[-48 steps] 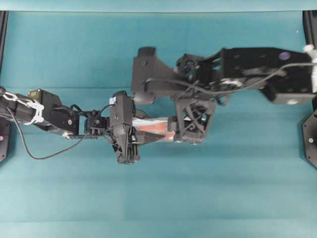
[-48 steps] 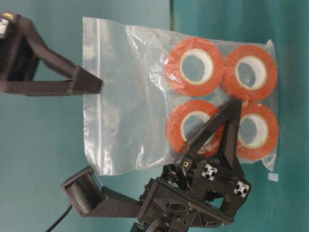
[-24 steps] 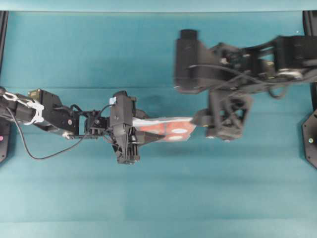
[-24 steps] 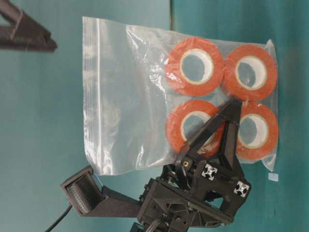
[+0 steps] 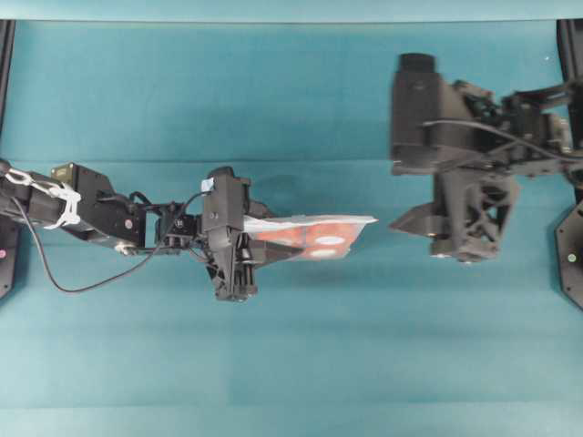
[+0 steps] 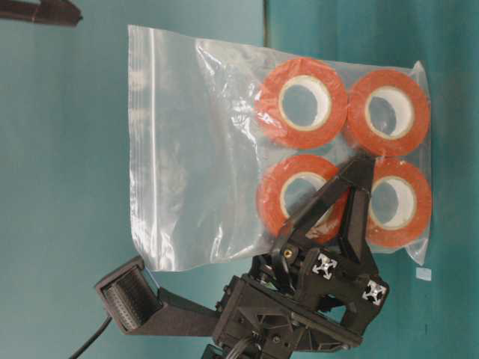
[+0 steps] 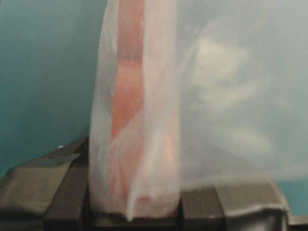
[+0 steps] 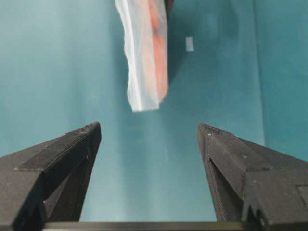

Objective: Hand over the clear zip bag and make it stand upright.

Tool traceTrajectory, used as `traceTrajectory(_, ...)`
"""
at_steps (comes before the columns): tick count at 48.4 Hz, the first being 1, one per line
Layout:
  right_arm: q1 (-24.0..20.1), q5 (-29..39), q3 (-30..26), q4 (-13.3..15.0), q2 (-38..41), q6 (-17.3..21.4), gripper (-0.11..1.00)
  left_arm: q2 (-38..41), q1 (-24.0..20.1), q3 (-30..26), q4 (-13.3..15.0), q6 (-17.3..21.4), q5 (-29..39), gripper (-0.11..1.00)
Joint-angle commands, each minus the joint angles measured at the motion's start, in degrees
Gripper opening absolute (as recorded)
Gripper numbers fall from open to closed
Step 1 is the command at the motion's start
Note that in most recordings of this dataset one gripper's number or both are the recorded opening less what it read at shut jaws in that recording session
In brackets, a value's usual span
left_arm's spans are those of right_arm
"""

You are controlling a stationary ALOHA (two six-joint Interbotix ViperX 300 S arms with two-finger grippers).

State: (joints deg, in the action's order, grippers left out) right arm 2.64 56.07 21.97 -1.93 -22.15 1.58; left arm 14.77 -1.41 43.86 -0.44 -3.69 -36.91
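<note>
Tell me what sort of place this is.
Probably a robotics lab test bench: a bare teal table with two black robot arms. The left gripper holds a clear zip bag of orange tape rolls, and the right gripper stands open nearby.

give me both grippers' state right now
left gripper: shut on the clear zip bag
right gripper: open, holding nothing

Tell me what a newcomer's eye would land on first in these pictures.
First, the clear zip bag with four orange-red tape rolls inside, held at mid-table by the left gripper, whose fingers pinch its roll-filled end. Next, the right gripper, wide open on the right side of the teal table, clear of the bag.
</note>
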Motion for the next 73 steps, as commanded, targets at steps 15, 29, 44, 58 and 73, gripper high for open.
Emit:
traceTrajectory(15,-0.2,-6.1,5.0,-0.1,-6.6,0.7,0.84,-0.6,0.2,-0.4,-0.1,0.0,-0.3,0.23)
traceTrajectory(29,-0.1,-6.2,7.1,-0.1,-8.8,3.4,0.84,-0.6,0.2,-0.4,-0.2,0.0,-0.2,0.23)
traceTrajectory(44,-0.2,-6.5,7.5,-0.1,-9.0,4.4,0.84,-0.6,0.2,-0.4,-0.1,0.0,-0.2,0.23)
traceTrajectory(58,-0.2,-6.5,7.5,-0.1,-9.0,4.5,0.84,-0.6,0.2,-0.4,-0.1,0.0,-0.2,0.23)
traceTrajectory(73,-0.4,-6.5,7.9,-0.1,-8.8,4.5,0.84,-0.6,0.2,-0.4,-0.1,0.0,-0.2,0.23)
